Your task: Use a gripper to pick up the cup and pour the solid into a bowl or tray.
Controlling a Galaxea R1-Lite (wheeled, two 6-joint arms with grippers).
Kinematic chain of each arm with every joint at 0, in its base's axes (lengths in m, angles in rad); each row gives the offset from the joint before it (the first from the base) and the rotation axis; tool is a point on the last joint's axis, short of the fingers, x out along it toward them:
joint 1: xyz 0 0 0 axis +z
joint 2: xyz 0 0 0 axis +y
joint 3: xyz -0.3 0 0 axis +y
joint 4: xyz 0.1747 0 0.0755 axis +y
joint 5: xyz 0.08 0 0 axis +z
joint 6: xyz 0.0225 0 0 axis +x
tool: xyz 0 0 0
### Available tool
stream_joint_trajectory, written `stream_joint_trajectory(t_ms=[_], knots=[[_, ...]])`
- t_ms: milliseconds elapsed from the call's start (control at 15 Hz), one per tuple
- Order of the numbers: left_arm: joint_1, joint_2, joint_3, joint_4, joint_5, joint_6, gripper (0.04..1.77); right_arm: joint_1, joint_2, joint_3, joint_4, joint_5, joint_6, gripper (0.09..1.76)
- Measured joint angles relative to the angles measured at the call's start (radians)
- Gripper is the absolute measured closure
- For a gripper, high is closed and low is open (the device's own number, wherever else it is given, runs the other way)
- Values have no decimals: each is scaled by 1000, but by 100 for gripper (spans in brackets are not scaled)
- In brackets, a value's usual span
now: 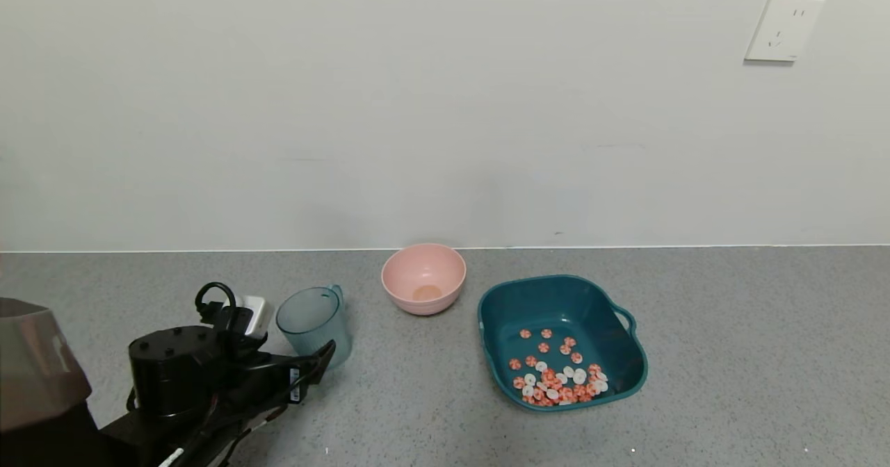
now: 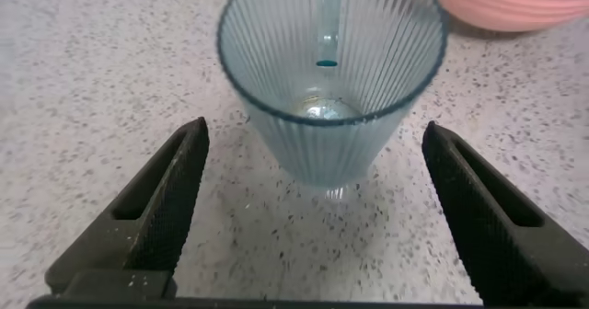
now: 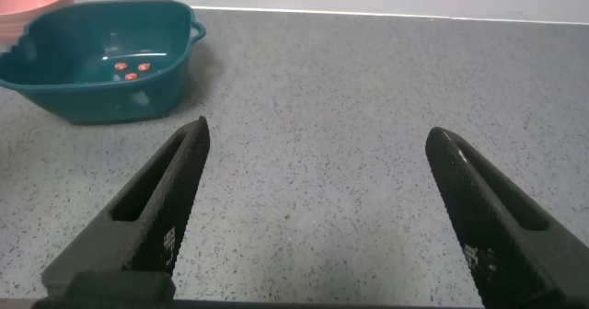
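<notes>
— Evidently the cup is standing upright on the worktop, apparently empty, with the left tool spread wide, nothing gripped, and the cup just beyond its two fingers. What is judged to be needed here?

— The solid is already seen lying in the teal tray, so pouring appears done and the cup set down. If the arm is to be drawn away, a straight pull back is advised, so that neither finger clips the ribbed wall and the light cup is not tipped.

— What is placed nearby?

— A pink bowl is set just beside the cup, between it and the tray; sideways sweeps are best avoided. The right tool is held spread over bare worktop, well apart from the tray.
</notes>
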Motion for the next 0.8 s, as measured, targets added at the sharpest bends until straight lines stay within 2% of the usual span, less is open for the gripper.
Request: stream_joint_trajectory(t_ms=[200,333,533,667,800], knots=[[0,-98,85,0,21,-4,13,0,0,0,0,0,0,14],[0,-159,141,3,62,-6,12,0,0,0,0,1,0,14],[0,-264,167,36,123,-31,12,0,0,0,0,0,0,14],[0,-355,169,117,130,-26,11,0,0,0,0,0,0,14],[-2,-488,170,254,129,-21,11,0,0,0,0,0,0,14]])
